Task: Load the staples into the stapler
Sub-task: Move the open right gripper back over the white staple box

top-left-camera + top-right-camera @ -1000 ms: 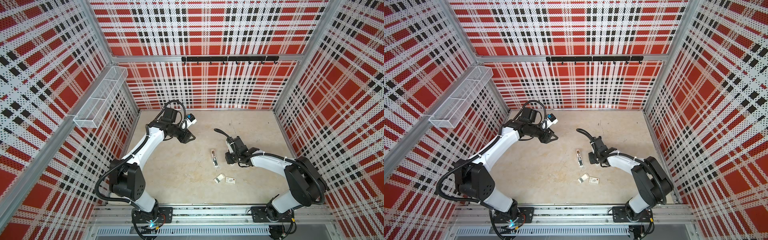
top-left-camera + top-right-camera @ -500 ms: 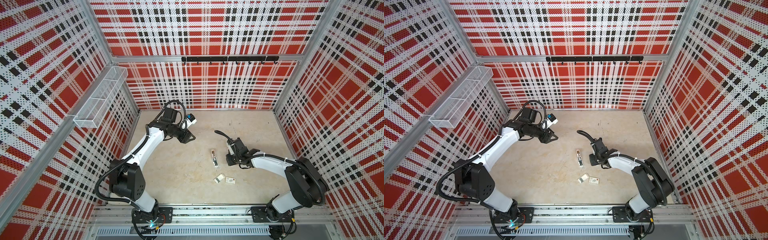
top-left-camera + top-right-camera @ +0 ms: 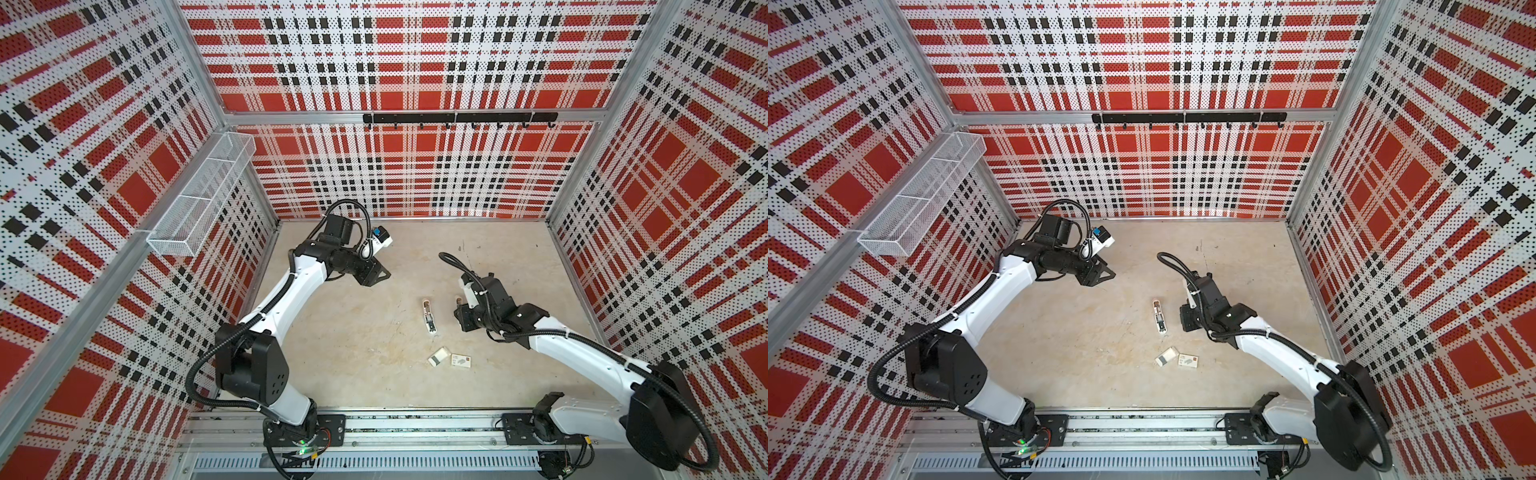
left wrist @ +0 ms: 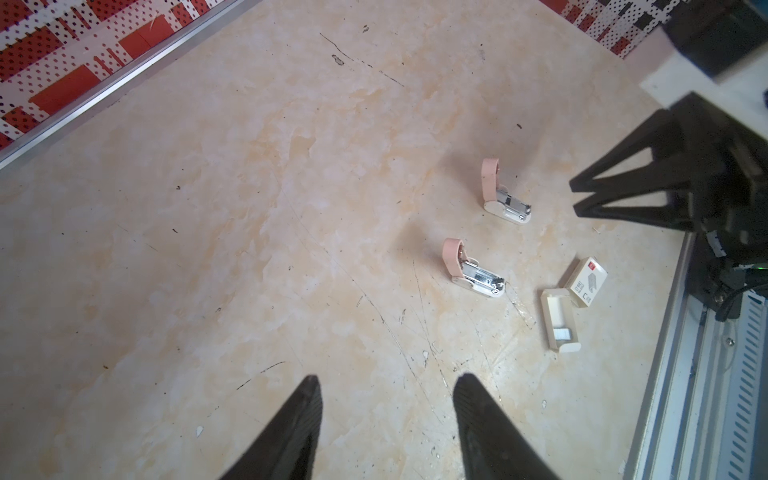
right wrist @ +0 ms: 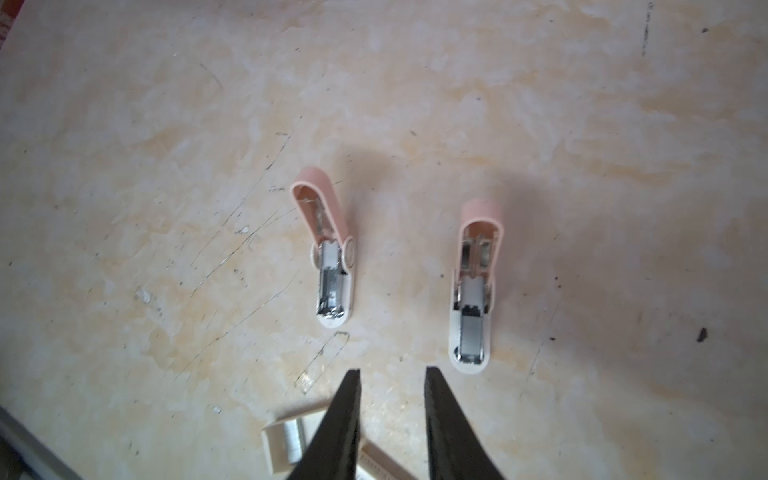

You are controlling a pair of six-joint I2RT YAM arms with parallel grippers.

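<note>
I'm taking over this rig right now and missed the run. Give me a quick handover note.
Left gripper: open, empty, hovering away from the work.
Right gripper: open, empty, near the tray.
One stapler and second stapler lie side by side, lids up.
Staples sit in the tray, beside its sleeve.
Done: staplers open, tray out of sleeve.
Left: pick a strip, load it, close the lid. Whether either is already loaded, I cannot tell.

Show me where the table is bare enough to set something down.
Bare: the wide stretch between the left arm and the staplers, and the strip along the back wall. Crowded: staplers, tray and sleeve by the right gripper.
</note>
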